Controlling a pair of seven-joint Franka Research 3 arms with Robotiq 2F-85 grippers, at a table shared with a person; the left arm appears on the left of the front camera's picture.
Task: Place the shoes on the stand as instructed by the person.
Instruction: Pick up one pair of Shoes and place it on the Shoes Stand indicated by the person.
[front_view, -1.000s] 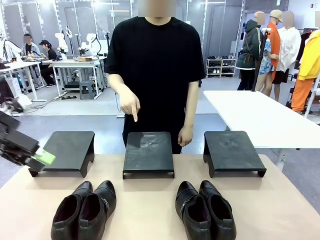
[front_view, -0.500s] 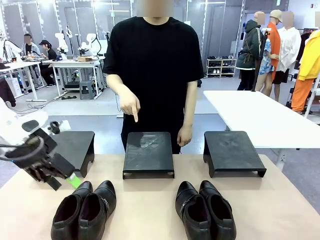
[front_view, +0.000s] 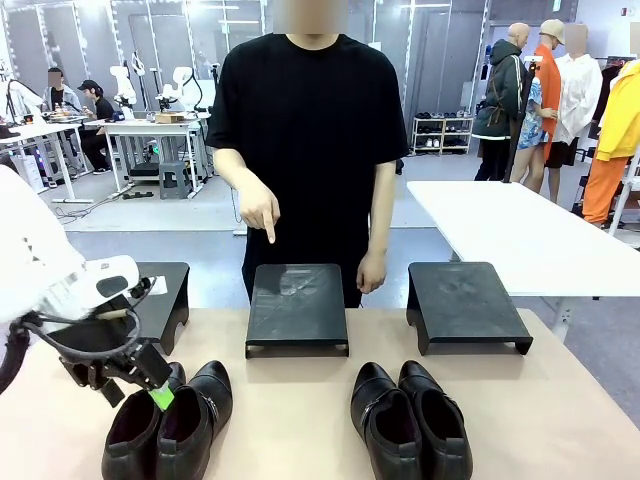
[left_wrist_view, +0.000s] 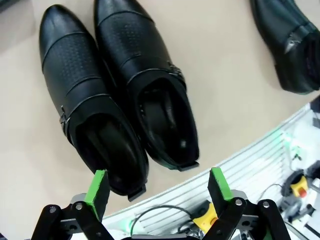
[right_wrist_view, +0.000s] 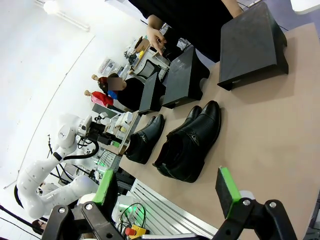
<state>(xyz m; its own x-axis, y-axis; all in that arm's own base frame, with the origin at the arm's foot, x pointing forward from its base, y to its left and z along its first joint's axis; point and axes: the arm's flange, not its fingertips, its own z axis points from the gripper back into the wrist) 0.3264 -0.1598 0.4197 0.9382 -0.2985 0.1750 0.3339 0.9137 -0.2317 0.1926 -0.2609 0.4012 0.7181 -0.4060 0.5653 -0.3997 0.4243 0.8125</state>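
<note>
Two pairs of glossy black shoes stand on the tan table near its front edge: the left pair and the right pair. My left gripper hangs just above the heels of the left pair. In the left wrist view the left gripper is open, its green pads above the heels of that pair. The person points a finger down at the middle stand. My right gripper is open and empty, well above the table, off to the side of the right pair.
Three black stands line the table's far side: the left stand, the middle one, and the right stand. A white table stands behind on the right. Bare tan tabletop lies between the two pairs.
My left arm has swung from the left edge beside the left stand down and right to the left pair of shoes. The person's pointing hand has stayed still.
</note>
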